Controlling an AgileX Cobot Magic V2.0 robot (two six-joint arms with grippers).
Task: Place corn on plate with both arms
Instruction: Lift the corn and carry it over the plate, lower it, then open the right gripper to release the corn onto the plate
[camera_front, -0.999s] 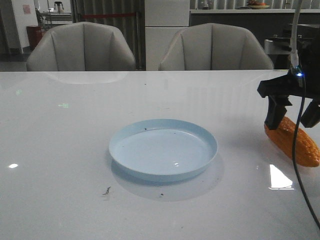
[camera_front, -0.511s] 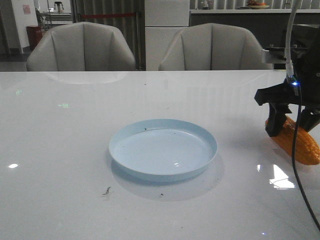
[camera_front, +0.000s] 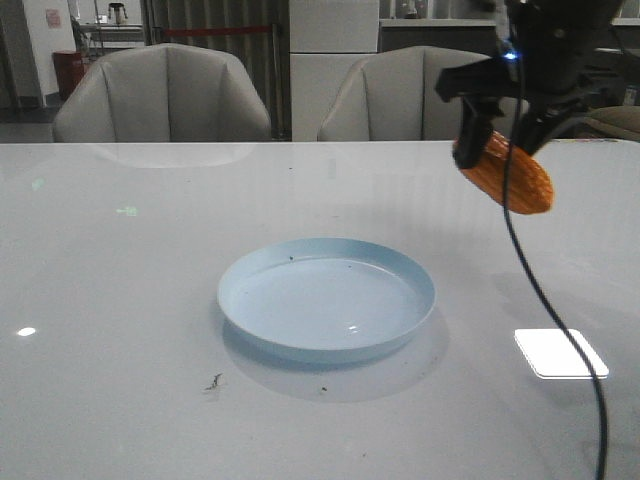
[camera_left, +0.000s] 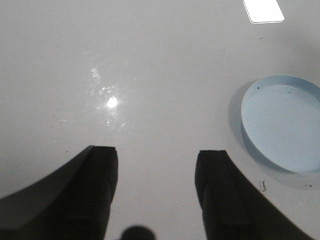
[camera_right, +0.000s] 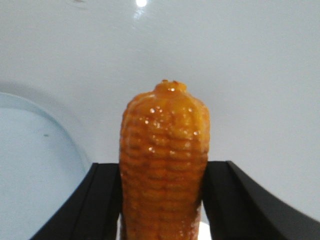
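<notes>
My right gripper is shut on the orange corn and holds it in the air, tilted, above the table to the right of and behind the pale blue plate. In the right wrist view the corn stands between the two black fingers, and the plate's rim shows beside it. My left gripper is open and empty over bare table, with the plate off to one side. The left arm does not show in the front view.
Two grey chairs stand behind the white table's far edge. A bright square light reflection lies on the table to the right of the plate. Small dark specks lie in front of the plate.
My right gripper has lifted the corn off the table at the right and carried it up and to the left, nearer the plate.
</notes>
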